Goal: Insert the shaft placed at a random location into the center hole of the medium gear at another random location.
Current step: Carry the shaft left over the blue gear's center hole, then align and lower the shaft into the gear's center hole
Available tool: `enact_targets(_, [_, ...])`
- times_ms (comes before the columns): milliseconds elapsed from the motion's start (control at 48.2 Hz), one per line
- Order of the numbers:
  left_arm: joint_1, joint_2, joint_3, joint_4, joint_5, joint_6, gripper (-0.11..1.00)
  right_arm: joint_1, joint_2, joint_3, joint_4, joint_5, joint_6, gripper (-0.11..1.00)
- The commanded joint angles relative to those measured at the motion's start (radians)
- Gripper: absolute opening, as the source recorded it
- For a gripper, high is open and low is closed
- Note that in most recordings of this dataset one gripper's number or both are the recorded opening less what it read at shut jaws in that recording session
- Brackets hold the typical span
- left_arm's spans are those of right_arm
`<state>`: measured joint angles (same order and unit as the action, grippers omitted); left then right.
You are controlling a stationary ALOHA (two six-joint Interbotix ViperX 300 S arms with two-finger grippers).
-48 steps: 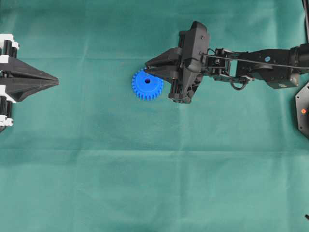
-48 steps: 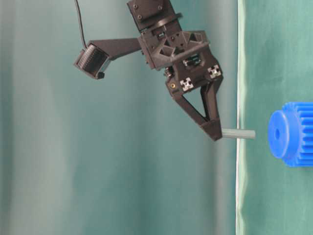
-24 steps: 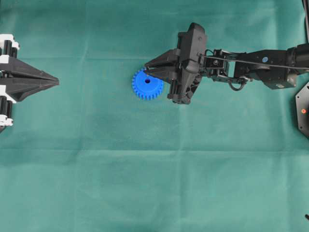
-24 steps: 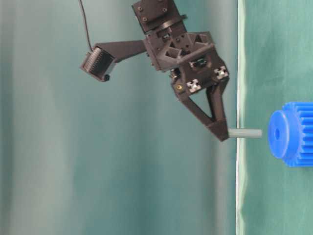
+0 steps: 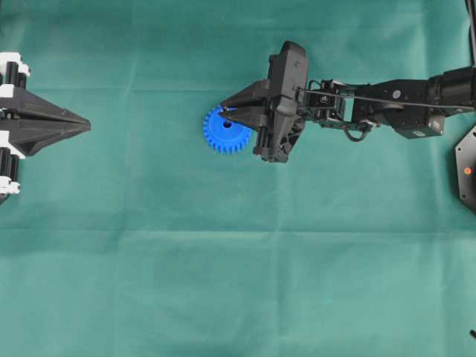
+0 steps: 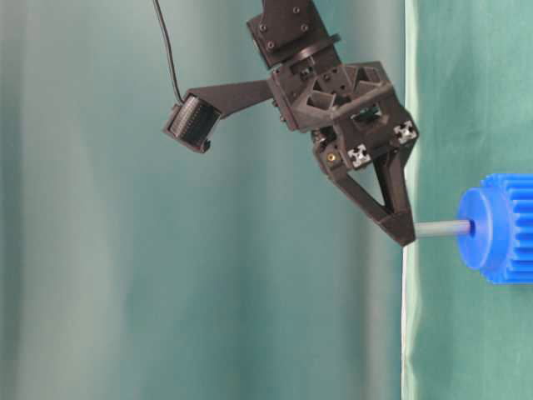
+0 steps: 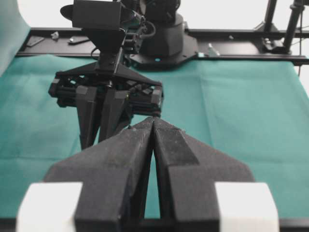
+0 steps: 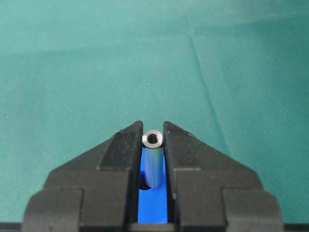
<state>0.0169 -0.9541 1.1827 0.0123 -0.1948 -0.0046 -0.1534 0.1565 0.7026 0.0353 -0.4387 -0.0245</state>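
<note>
Right gripper (image 6: 405, 236) clamped on shaft (image 6: 441, 228), tip meeting center hole (image 5: 227, 123) of medium gear (image 5: 225, 132). Left gripper (image 7: 153, 126) closed, empty, at cloth's left edge.

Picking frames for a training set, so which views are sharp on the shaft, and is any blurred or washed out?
Right wrist view: shaft crisp between the right gripper fingertips. Table-level view: shaft and medium gear sharp, backdrop soft. Left wrist view: top background blown out white, left gripper slightly soft. Overhead view: even light, shaft too small to see.
</note>
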Motion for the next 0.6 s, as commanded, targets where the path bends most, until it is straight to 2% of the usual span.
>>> enact_targets(0, [0.002,0.008,-0.015,0.003,-0.003,0.000,0.00,0.003,-0.008,-0.014,0.003,-0.006,-0.008,0.13])
enact_targets(580, [0.002,0.006,-0.017,0.003,-0.002,-0.002,0.00,0.003,-0.087,-0.011,-0.003,0.003,-0.014,0.13])
